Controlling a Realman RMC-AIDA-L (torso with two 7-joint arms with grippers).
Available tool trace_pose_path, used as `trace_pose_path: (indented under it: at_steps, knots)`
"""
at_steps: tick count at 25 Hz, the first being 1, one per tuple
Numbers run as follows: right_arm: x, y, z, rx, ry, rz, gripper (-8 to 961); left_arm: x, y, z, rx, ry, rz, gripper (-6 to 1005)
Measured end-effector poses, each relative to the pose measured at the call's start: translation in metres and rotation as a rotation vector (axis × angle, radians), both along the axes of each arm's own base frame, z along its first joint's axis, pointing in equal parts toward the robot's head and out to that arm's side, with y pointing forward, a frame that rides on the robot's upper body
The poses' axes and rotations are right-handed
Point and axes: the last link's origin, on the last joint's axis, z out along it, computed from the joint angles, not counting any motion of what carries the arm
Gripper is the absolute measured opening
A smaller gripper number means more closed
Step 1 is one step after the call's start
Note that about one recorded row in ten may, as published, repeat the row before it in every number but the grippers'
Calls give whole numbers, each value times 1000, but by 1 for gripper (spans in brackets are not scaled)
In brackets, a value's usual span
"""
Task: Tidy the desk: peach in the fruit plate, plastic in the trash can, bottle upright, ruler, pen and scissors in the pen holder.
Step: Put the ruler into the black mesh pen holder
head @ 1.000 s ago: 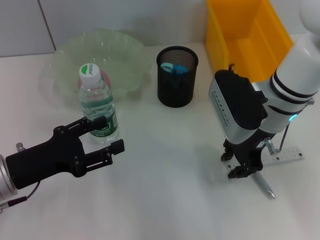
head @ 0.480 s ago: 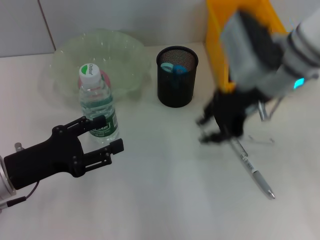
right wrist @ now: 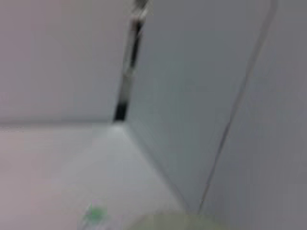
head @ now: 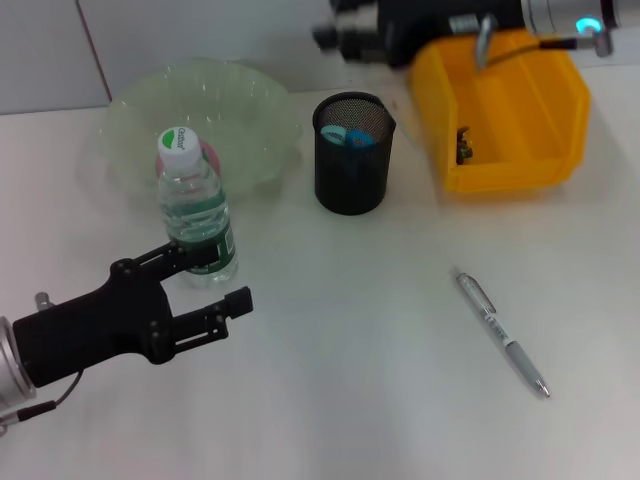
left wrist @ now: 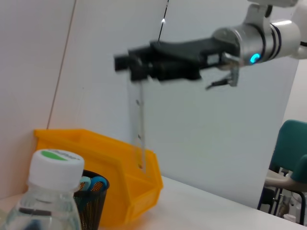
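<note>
One round black mesh holder (head: 354,152), one clear plastic bottle (head: 193,207) and one slim silver pen (head: 501,333) are seen on the tabletop (head: 340,380). A clear ruler (left wrist: 139,129) is gripped by the right hand (left wrist: 132,63); the left hand (head: 205,290) is held open, empty.

Office-like test room: white desk (head: 330,400), panelled wall (left wrist: 96,57) (teal chair (left wrist: 291,158) behind).

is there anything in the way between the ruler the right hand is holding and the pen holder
Nothing visible blocks it. In the left wrist view the right hand holds the clear ruler hanging straight down in open air, high above the desk. The pen holder has an open mouth, with only a few items already standing inside.
</note>
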Motion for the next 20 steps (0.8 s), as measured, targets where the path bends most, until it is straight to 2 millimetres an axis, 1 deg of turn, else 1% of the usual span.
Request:
trace_pose_path:
  at_steps: [1, 2, 3, 5, 6, 9, 12, 17, 20]
  knots:
    - [0, 0, 0, 0, 0, 0, 386, 0, 0, 0, 0, 0, 0, 792]
    - [-2, 5, -1, 29, 57, -12, 386, 0, -1, -1, -6, -2, -3, 792]
    - [-2, 5, -1, 29, 57, -12, 386, 1, -1, -1, -7, -2, -4, 792]
    - [-1, 14, -10, 67, 106, -39, 386, 1, -2, -1, -11, -3, -6, 792]
    - [-1, 14, -10, 67, 106, -39, 387, 1, -2, -1, -11, -3, -6, 792]
    - [3, 21, -21, 104, 138, -56, 387, 1, -4, -3, -23, 0, -16, 792]
    - [6, 24, -31, 121, 164, -59, 387, 2, -5, -4, -30, 0, -20, 792]
    - [17, 28, -45, 141, 200, -88, 387, 2, -6, -4, -34, -1, -22, 792]
    - [20, 28, -48, 153, 217, -82, 390, 1, -6, -4, -37, -1, -23, 792]
